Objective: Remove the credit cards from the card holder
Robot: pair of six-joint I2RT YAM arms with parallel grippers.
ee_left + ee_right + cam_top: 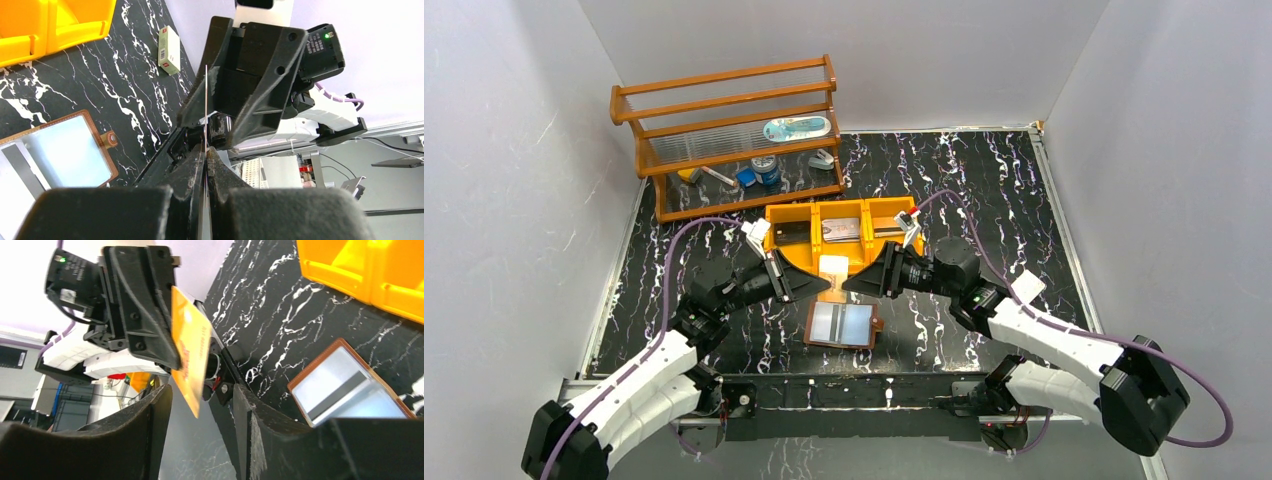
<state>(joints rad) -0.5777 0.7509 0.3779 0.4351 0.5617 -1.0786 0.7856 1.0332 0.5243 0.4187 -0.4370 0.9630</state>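
The brown card holder [839, 323] lies open and flat on the black marbled table, its pale grey-blue sleeves facing up. It also shows in the left wrist view [60, 150] and the right wrist view [345, 385]. My left gripper [822, 285] [205, 150] is shut on an orange credit card [832, 268], held above the holder and seen edge-on as a thin line [205, 100]. My right gripper [852, 282] [202, 390] faces it, open. The card's orange face [189, 347] stands in front of the right jaws, its lower corner between them, touching neither finger.
An orange three-compartment tray [814, 207] with cards in it stands just behind the grippers. A wooden shelf rack [724, 130] with small items is at the back left. A small white box [169, 50] lies on the table to the right.
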